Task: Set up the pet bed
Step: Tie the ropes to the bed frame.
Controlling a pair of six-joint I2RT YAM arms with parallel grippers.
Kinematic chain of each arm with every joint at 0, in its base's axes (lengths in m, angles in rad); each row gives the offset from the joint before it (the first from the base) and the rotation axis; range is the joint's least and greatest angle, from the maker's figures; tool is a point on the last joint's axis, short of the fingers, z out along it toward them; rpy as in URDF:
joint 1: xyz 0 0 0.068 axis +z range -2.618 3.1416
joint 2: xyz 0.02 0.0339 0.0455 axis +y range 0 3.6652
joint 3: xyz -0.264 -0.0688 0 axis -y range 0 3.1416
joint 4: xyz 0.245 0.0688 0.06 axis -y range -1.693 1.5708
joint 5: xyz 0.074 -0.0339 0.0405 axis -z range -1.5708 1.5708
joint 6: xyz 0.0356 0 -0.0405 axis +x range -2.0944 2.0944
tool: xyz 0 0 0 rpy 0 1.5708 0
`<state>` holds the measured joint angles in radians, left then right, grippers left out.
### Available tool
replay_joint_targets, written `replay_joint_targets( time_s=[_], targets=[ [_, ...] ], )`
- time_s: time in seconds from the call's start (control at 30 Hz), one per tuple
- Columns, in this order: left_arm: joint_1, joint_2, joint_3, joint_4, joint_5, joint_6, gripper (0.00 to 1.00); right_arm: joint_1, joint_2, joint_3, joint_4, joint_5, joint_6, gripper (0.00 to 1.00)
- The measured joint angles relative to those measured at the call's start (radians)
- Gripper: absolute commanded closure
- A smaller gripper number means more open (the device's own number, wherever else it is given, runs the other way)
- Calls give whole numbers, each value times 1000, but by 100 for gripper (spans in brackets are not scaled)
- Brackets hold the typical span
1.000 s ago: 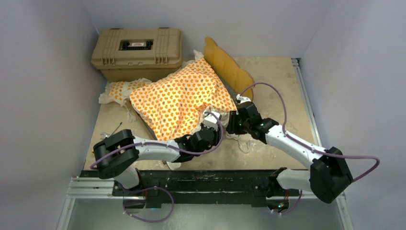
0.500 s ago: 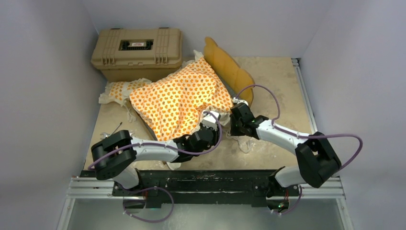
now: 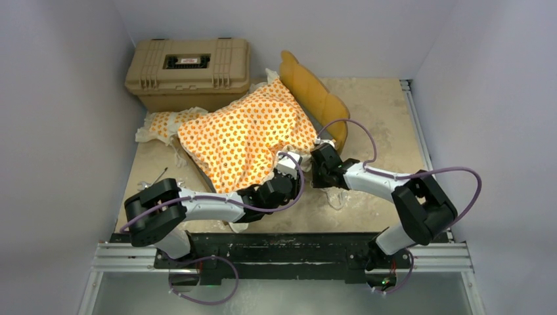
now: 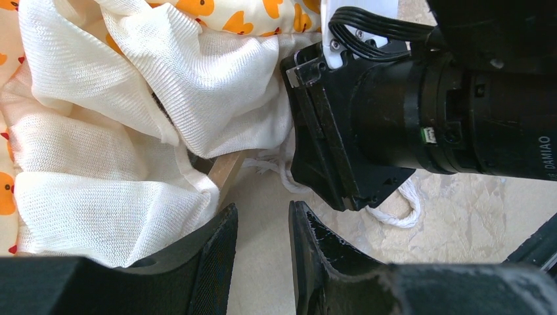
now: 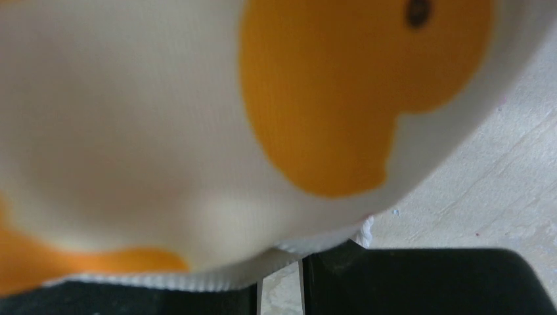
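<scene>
The orange-patterned mattress cushion [image 3: 246, 134] lies rumpled and tilted over the light-wood bed frame, whose scalloped headboard [image 3: 309, 88] sticks out at the back right. The small matching pillow [image 3: 163, 123] lies at the cushion's left end. My left gripper [image 4: 263, 216] is open and low over the table beside the white ruffle [image 4: 98, 197] and a wooden frame corner [image 4: 226, 172], with nothing between its fingers. My right gripper [image 3: 315, 164] is at the cushion's near right corner. In its wrist view the jaws [image 5: 281, 279] stand nearly together, with the cushion's edge [image 5: 197, 131] over the tips.
A tan plastic hard case [image 3: 189, 65] stands at the back left against the wall. A loose white cord [image 4: 401, 213] lies on the table under the right gripper. The two grippers are very close together [image 4: 368, 125]. Walls enclose the table on three sides.
The right gripper has come down at the cushion's corner and its jaws have narrowed; its elbow has swung inward. The left arm and the cushion have hardly moved.
</scene>
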<state>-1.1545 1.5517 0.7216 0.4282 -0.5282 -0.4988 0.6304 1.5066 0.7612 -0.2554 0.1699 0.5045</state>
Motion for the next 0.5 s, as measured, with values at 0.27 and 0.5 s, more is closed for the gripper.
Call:
replay_joint_targets(
  time_s=[0.27, 0.5],
  targets=[
    [0, 0, 0, 0, 0, -7, 66, 24, 29, 13, 4, 51, 3, 74],
    [0, 0, 0, 0, 0, -8, 66, 26, -47, -3, -59, 88, 3, 74]
  ],
)
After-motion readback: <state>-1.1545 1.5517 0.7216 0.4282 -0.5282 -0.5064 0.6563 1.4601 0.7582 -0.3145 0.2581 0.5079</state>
